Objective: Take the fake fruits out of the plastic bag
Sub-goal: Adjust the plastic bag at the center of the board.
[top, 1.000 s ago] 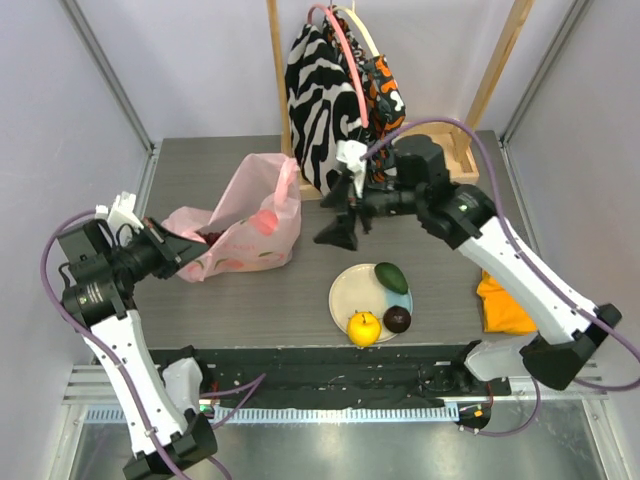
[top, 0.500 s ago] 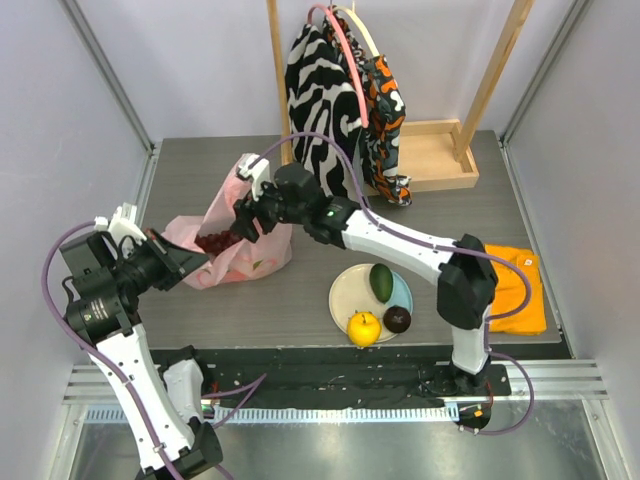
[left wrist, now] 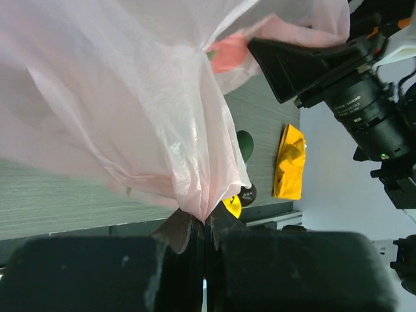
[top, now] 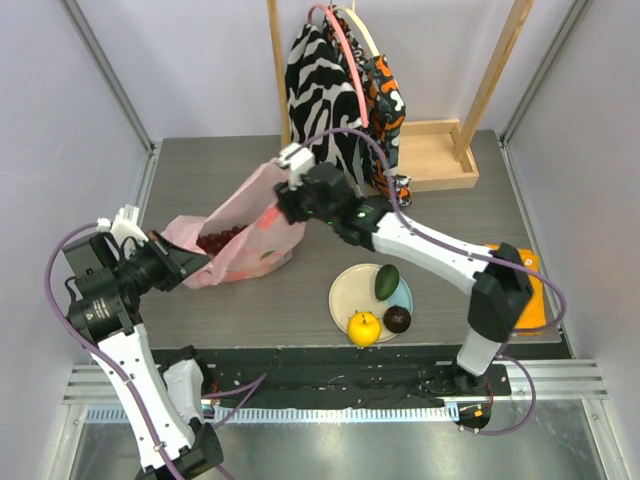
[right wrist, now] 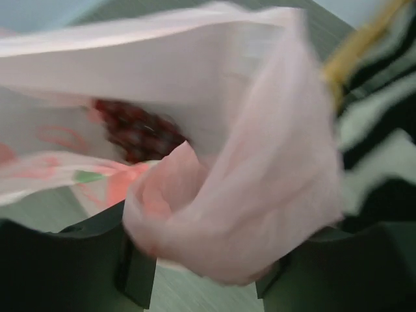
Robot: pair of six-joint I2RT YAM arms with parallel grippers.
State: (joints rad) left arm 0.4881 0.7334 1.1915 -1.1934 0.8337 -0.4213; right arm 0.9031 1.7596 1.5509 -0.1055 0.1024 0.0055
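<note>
- We see the pink plastic bag (top: 245,225) lying on the grey table (top: 190,180), left of the cream-and-blue plate (top: 345,298) and a little beyond it, with its mouth open.
- The left gripper (top: 192,263) sits far to the plate's left. Its fingers (left wrist: 130,273) are clamped tight on a pinch of the bag's rim, and the wrist view shows the film gathered to a point between them.
- The right gripper (top: 290,203) is beyond the plate, up at the bag's raised far edge. Its fingers (right wrist: 65,260) stand well apart with a thick fold of pink film lying between them. That wrist view is blurred, and we cannot tell whether they press the film.
- A dark red grape bunch (top: 218,238) shows inside the bag; of the fruits in view, it lies farthest from the plate.
- Three fruits rest on the plate. A green avocado (top: 386,281) lies at its far side and a yellow-orange round fruit (top: 364,326) at its near edge. A dark maroon round fruit (top: 397,319) sits just right of the yellow-orange one.
- A zebra-striped cloth bag (top: 318,95) hangs well beyond the plate.
- A folded orange cloth (top: 533,305) lies to the plate's right, partly hidden by the right arm.
</note>
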